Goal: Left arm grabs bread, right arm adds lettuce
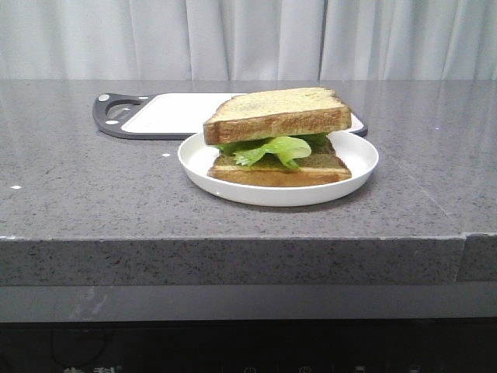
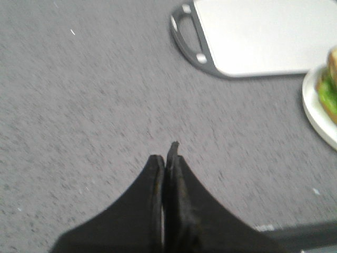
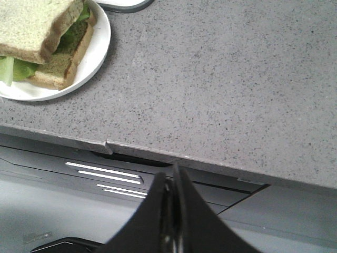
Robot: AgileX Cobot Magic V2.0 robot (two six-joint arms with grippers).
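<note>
The sandwich looks already built. The bread (image 1: 277, 113), the thick slice, lies on top, tilted, with its left side lower. Under it the lettuce (image 1: 273, 148) sticks out toward the front, and a thinner slice (image 1: 279, 169) is at the bottom. All of this sits on the plate (image 1: 200, 159), which stands on the tabletop (image 1: 93, 194) just in front of the board (image 1: 175, 113).

The left pincer (image 2: 169, 158) is closed with nothing between its fingers, and it hangs over bare tabletop, well apart from the plate. The right pincer (image 3: 171, 182) is also closed and empty; it is beyond the front edge of the tabletop, away from the food.

The main risk, I think, is the top slice. It rests on a soft, uneven leaf and is not level, so a small push could make it slide off, probably toward its lower side. If an arm comes back to the plate, a closed pincer would push the bread and not take it. The plate is also rather near the front edge, so a hard touch from behind may move it closer to a fall.
</note>
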